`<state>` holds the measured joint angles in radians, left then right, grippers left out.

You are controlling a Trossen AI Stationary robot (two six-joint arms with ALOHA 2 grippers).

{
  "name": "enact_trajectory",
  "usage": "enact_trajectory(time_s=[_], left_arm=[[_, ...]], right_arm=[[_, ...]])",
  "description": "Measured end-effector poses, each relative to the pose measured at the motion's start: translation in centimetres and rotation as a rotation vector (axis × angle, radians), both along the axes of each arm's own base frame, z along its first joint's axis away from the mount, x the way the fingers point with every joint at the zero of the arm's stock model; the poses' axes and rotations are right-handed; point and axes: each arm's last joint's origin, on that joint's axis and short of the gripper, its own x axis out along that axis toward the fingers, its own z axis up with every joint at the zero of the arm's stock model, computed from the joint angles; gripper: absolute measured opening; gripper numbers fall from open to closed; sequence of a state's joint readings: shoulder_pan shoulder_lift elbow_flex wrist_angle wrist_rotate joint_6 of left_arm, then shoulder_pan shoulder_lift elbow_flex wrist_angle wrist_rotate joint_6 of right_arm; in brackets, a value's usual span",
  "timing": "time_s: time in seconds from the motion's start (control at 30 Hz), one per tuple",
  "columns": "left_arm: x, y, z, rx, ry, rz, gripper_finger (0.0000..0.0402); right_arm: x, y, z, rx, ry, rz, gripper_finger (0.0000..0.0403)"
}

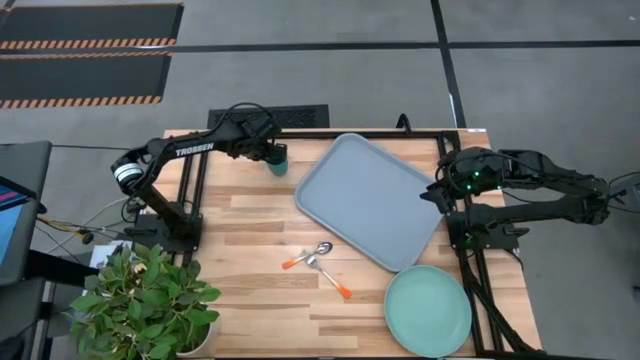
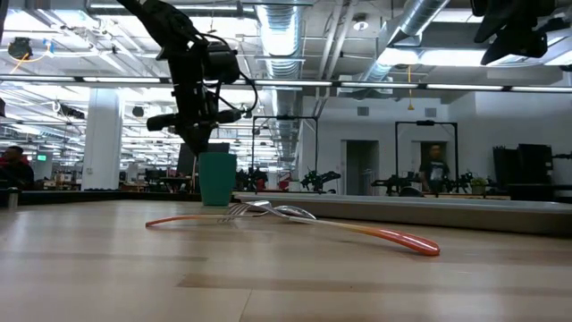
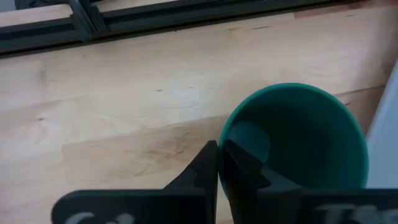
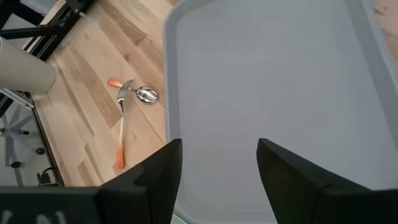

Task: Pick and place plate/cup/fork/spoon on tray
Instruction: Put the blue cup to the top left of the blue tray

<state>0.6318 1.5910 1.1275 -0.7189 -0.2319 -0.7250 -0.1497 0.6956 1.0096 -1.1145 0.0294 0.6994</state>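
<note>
The dark green cup [image 1: 278,161] stands upright near the table's far edge, just left of the light blue-grey tray [image 1: 370,200]. My left gripper [image 1: 271,153] is shut on the cup and comes down onto it in the low view [image 2: 198,134]. My right gripper [image 4: 214,168] is open and empty above the tray's right part [image 1: 437,190]. The pale mint plate [image 1: 428,310] lies flat at the near right. The spoon [image 1: 312,253] and the fork [image 1: 330,277], both orange-handled, lie crossed on the table's middle. My left gripper pinches the cup's wall at its rim [image 3: 225,134], one finger inside the cup and one outside. The fingers come from above, slanting down. The cup [image 2: 217,179] is upright below them; its base is on the table.
A potted plant [image 1: 150,300] stands at the table's near left corner. The tray lies slantwise across the far right half of the table, its near corner close to the plate. Bare wood lies between the cup and the cutlery. People show in the room behind [image 2: 434,165].
</note>
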Motion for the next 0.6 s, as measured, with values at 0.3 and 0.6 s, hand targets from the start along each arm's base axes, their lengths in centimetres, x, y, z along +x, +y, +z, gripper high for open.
enact_trajectory(time_s=[0.3,0.6], left_arm=[[0.8,-0.9,0.4,-0.007,-0.026,-0.018,0.0001],[3.2,-1.9,4.2,0.07,-0.123,-0.046,0.0]], right_arm=[[0.0,0.0,0.0,0.0,0.0,0.0,0.0232],[0.0,0.0,0.0,-0.001,0.0,-0.001,0.0232]])
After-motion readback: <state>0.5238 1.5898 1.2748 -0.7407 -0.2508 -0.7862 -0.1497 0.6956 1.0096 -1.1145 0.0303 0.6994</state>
